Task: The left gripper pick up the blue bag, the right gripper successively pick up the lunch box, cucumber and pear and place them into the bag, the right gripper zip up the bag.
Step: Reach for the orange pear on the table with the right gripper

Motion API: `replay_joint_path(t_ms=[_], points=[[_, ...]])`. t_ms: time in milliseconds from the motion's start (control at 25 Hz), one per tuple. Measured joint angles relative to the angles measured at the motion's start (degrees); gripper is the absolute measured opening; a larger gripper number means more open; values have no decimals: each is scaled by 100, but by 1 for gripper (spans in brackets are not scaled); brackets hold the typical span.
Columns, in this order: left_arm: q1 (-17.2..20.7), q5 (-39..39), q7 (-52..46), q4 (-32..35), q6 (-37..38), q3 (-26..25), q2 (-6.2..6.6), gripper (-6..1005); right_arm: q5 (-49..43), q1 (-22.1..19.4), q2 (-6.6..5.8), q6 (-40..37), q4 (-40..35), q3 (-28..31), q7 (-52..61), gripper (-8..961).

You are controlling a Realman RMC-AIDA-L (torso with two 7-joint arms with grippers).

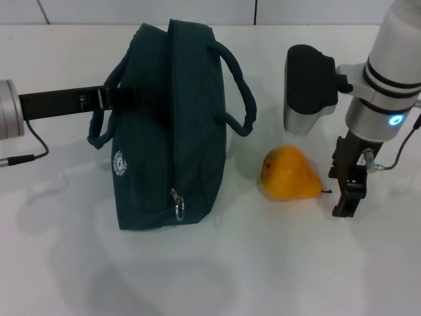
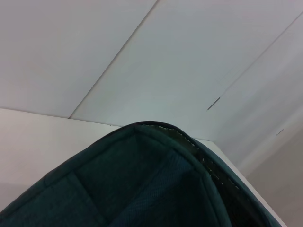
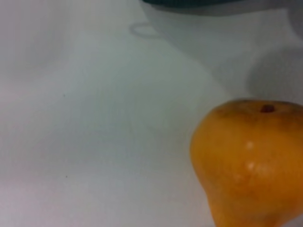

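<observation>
While right gripper (image 1: 346, 197) rests open beside pear (image 1: 289, 175), left gripper's state is unclear.

A flat white table (image 1: 217, 276), smooth and bright, with soft grey shadows here and there. On it, two things. Toward the left, a big dark teal-blue cloth bag (image 1: 168, 125) with two looped handles, a long zipper along the top, a metal ring pull at the near end and a small round white logo on the side. To the right of that, near but not touching, a yellow-orange pear (image 1: 289, 174) lying on its side, short dark stem pointing right, seen up close in the right wrist view (image 3: 251, 161).
</observation>
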Motion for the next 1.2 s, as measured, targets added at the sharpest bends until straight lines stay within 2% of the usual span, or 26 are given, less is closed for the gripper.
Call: replay_joint_path(t_ms=[320, 560, 1200], points=[[1, 0, 0, 0, 0, 4, -15, 31, 120, 3, 0, 32, 20, -78, 16, 751], [1, 0, 5, 0, 0, 4, -18, 32, 216, 3, 0, 125, 59, -254, 38, 579], [-43, -21, 18, 0, 1, 4, -18, 31, 227, 97, 0, 205, 205, -262, 66, 574]])
